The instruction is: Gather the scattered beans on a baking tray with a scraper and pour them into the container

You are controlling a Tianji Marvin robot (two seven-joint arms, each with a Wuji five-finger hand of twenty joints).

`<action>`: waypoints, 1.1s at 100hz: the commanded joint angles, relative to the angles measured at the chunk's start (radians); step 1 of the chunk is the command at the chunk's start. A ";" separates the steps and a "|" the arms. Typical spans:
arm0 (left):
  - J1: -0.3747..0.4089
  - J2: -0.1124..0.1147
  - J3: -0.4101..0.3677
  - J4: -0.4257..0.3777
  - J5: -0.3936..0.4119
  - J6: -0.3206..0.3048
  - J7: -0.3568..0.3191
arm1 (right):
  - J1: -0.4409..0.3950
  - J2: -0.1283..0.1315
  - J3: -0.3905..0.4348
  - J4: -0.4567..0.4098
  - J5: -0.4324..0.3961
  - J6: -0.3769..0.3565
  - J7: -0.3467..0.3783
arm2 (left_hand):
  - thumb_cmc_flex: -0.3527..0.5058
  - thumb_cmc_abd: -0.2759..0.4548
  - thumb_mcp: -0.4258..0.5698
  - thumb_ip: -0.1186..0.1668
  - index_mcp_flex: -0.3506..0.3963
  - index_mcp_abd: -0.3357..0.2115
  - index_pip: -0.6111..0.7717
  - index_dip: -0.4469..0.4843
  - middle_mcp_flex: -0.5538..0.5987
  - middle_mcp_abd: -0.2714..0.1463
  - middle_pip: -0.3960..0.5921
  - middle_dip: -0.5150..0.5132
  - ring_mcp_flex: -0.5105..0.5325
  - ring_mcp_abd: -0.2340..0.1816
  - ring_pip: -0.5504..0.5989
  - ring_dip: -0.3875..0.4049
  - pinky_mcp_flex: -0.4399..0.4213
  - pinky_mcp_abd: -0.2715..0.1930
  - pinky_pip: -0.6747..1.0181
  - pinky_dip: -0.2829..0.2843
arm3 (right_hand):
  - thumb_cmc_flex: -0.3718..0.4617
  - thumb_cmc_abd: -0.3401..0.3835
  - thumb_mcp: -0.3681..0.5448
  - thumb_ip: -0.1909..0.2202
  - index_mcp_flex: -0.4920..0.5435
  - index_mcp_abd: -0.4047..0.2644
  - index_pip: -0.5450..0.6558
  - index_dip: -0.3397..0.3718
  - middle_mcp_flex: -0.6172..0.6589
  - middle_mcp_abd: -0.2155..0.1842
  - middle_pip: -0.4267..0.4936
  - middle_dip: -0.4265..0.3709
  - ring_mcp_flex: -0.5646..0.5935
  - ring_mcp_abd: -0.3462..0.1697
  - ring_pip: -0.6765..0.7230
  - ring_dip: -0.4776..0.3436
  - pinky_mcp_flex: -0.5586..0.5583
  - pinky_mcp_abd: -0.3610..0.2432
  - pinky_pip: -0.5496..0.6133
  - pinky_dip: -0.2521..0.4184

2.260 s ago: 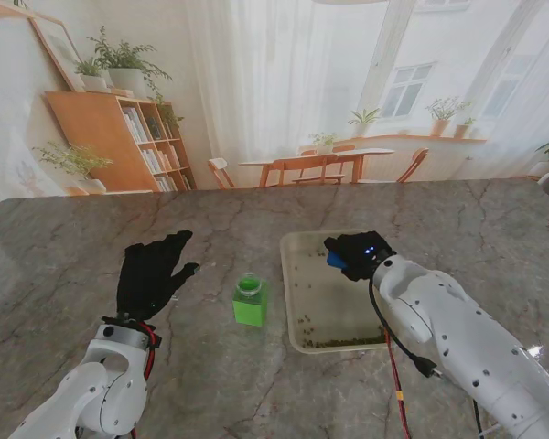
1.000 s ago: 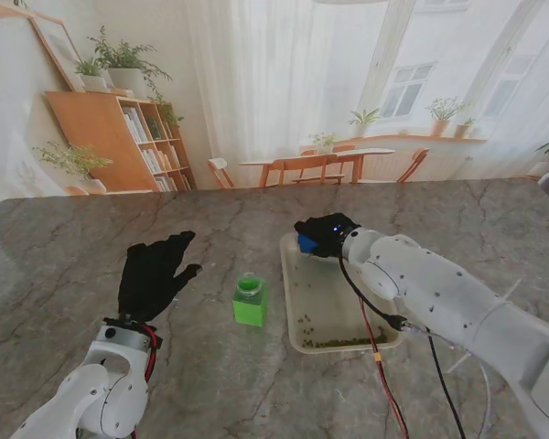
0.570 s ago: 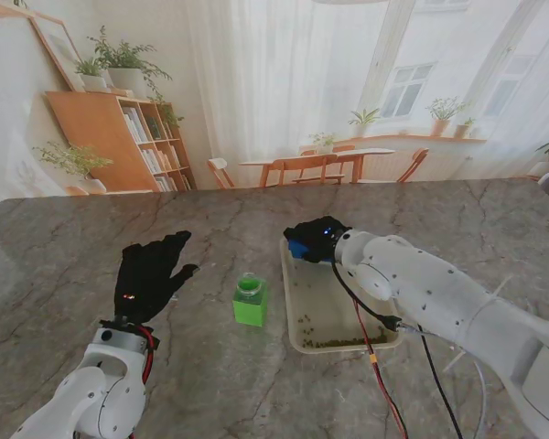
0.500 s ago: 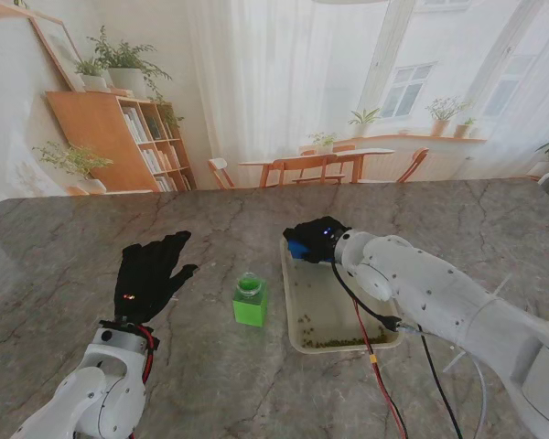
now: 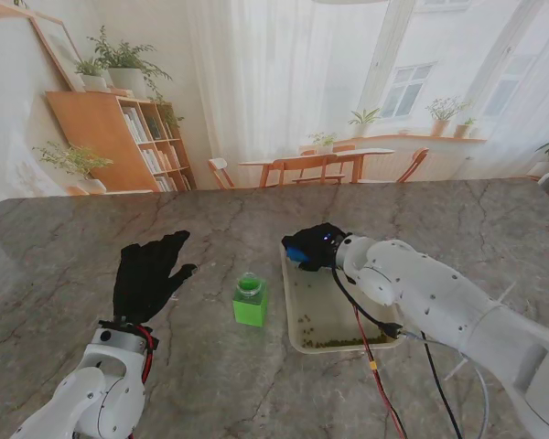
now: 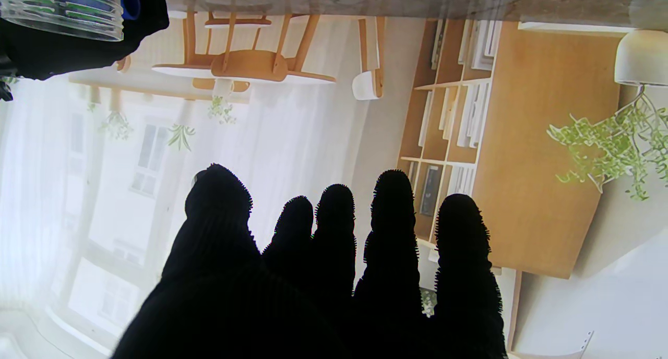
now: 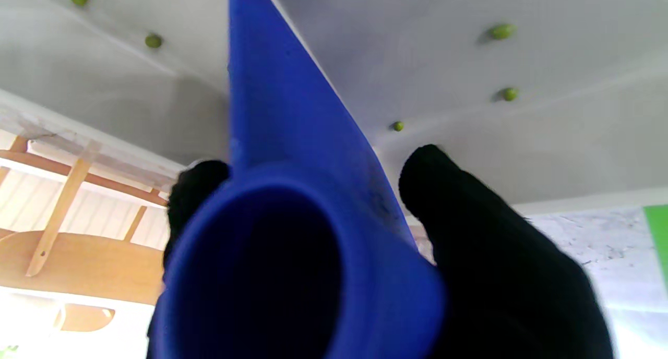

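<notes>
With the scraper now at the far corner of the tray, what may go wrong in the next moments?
1. The right hand holds the blue scraper at the tray's far left corner. A sweep from there might push beans over the low rim.
2. Many beans already lie along the near edge; a fast stroke could scatter them again.
3. The green container stands close beside the tray, so the right arm might knock it.
</notes>
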 commanded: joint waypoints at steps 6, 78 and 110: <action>0.008 -0.003 0.002 -0.003 0.001 0.003 0.004 | -0.031 0.016 0.017 -0.014 -0.004 -0.017 0.039 | -0.011 0.069 0.007 0.096 0.019 0.006 0.006 0.002 0.006 -0.001 -0.012 -0.003 0.016 0.006 0.005 0.011 -0.009 0.025 -0.022 0.028 | -0.005 0.008 0.026 0.017 0.043 -0.049 0.039 0.006 0.026 -0.007 -0.019 -0.023 0.027 0.011 -0.119 -0.063 -0.011 0.049 -0.024 -0.033; 0.017 -0.005 -0.002 -0.007 0.002 0.008 0.022 | -0.229 0.074 0.244 -0.189 -0.092 -0.099 0.106 | -0.011 0.069 0.007 0.096 0.019 0.006 0.005 0.002 0.005 0.001 -0.013 -0.004 0.016 0.007 0.006 0.011 -0.009 0.027 -0.023 0.028 | -0.018 0.018 0.006 0.021 0.128 -0.103 0.078 0.017 0.121 -0.046 0.004 -0.035 0.124 -0.038 -0.082 -0.057 0.087 0.009 0.036 -0.044; 0.029 -0.007 -0.012 -0.012 0.003 0.008 0.035 | -0.348 0.094 0.350 -0.278 -0.123 -0.142 0.156 | -0.011 0.069 0.007 0.096 0.020 0.007 0.006 0.002 0.005 0.001 -0.012 -0.003 0.016 0.008 0.007 0.012 -0.008 0.026 -0.022 0.029 | -0.021 0.011 0.009 0.022 0.145 -0.117 0.077 0.016 0.148 -0.062 0.011 -0.038 0.168 -0.090 -0.040 -0.050 0.142 -0.026 0.071 -0.049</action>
